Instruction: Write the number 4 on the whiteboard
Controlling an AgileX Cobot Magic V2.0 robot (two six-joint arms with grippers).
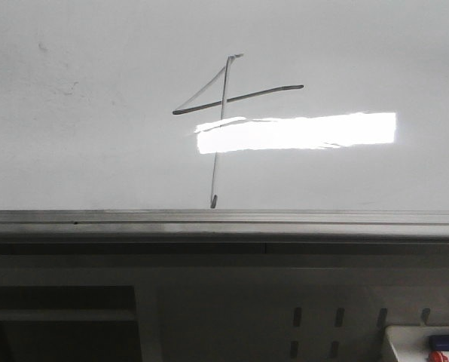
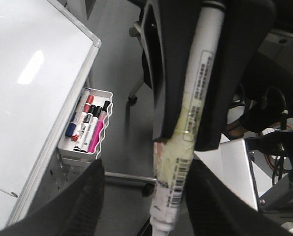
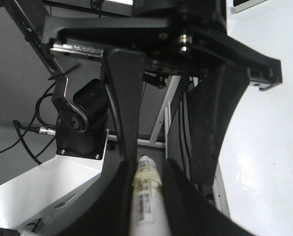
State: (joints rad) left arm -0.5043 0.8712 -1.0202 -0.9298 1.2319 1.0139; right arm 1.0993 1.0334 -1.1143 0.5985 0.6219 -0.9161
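The number 4 [image 1: 223, 98] is drawn in thin dark marker on the whiteboard [image 1: 96, 151], above its grey rail [image 1: 224, 219]. No gripper shows in the front view. My right gripper [image 3: 146, 194] is shut on a white marker [image 3: 145, 196] wrapped in yellowish tape, off the board's side. In the left wrist view the right gripper's black fingers [image 2: 159, 88] clamp that marker [image 2: 178, 162]. My left gripper [image 2: 145, 172] is open, its fingers [image 2: 85, 201] wide apart on either side of the marker's lower end, not touching it. The board's corner shows there too [image 2: 38, 73].
A bright rectangular light glare [image 1: 296, 132] lies across the 4. A white tray [image 2: 106, 94] with several coloured markers hangs at the board's edge, also in the front view [image 1: 409, 332]. Stand legs, cables and a black camera mount [image 3: 82, 115] lie below.
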